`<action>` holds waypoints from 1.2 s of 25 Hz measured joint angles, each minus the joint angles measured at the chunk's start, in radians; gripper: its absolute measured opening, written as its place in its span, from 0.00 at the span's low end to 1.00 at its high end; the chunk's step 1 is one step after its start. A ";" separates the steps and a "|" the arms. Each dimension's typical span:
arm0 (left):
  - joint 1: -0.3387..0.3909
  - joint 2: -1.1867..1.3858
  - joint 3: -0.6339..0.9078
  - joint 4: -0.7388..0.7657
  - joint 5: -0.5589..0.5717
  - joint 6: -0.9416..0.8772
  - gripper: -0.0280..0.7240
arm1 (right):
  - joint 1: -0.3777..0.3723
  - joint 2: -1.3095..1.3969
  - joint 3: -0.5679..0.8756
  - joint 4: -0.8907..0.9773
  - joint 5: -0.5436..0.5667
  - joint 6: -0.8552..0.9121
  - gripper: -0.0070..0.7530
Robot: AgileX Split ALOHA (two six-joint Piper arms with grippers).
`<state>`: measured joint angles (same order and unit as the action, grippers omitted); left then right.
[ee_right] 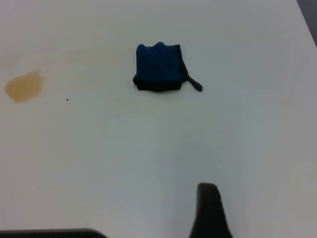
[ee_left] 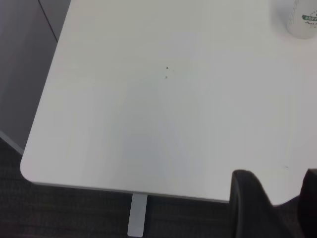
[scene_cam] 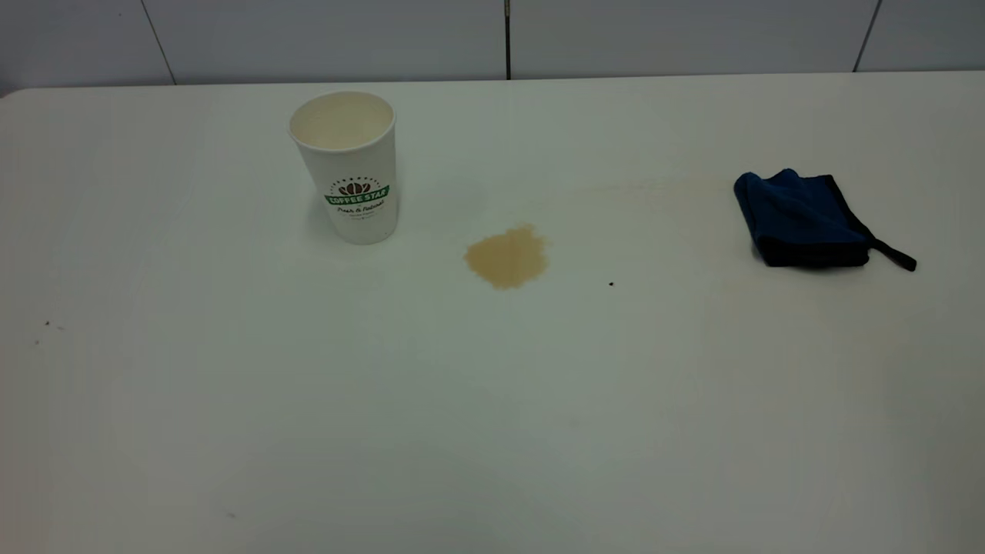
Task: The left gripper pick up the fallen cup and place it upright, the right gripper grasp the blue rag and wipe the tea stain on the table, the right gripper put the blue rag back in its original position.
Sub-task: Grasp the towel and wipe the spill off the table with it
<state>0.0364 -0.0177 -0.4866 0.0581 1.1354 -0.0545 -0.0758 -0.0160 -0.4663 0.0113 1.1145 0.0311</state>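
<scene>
Cup [scene_cam: 348, 165] stands upright on the white bench [scene_cam: 492, 400], mouth up, its green "COFFEE STAR" label facing the exterior camera. Just beside it, toward the rag's side, lies the tan tea stain [scene_cam: 506, 258], unwiped. The blue rag [scene_cam: 803, 220] sits folded well apart from the stain, a dark strap trailing off one corner. Neither arm shows in the exterior view. From the left wrist view, the left pincer [ee_left: 277, 206] hangs over the bench's near edge with its two dark fingers partly closed, most likely on something; the cup [ee_left: 303, 19] is far ahead of it, just clipped by the frame's corner. From the right wrist view, both fingers of the right pincer are visible, spread open; the rag [ee_right: 159, 68] lies well ahead of those fingers, with the stain [ee_right: 24, 87] off to one side.
</scene>
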 joint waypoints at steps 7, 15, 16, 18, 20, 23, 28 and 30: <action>0.000 0.000 0.000 0.000 -0.001 0.000 0.41 | 0.000 0.000 0.000 0.000 0.000 0.000 0.78; 0.000 0.000 0.000 0.000 -0.001 0.000 0.41 | 0.000 0.000 0.000 0.000 0.000 0.000 0.78; 0.000 0.000 0.000 0.000 -0.001 0.000 0.41 | 0.000 0.000 0.000 0.000 0.000 0.000 0.78; 0.000 0.000 0.000 0.000 -0.001 0.000 0.41 | 0.000 0.000 0.000 -0.011 0.000 0.000 0.78; 0.000 0.000 0.000 0.000 -0.001 0.000 0.41 | 0.000 0.000 0.000 -0.045 0.000 0.000 0.78; 0.000 0.000 0.000 0.000 -0.001 0.000 0.41 | 0.000 0.000 -0.006 -0.077 0.000 0.027 0.78; 0.000 0.000 0.000 0.000 -0.001 0.000 0.41 | 0.000 0.162 -0.098 -0.116 -0.011 0.056 0.78; 0.000 0.000 0.000 0.000 -0.001 0.000 0.41 | 0.000 0.283 -0.152 -0.121 -0.037 0.056 0.78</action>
<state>0.0364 -0.0177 -0.4866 0.0581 1.1345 -0.0545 -0.0758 0.2673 -0.6184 -0.1096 1.0770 0.0876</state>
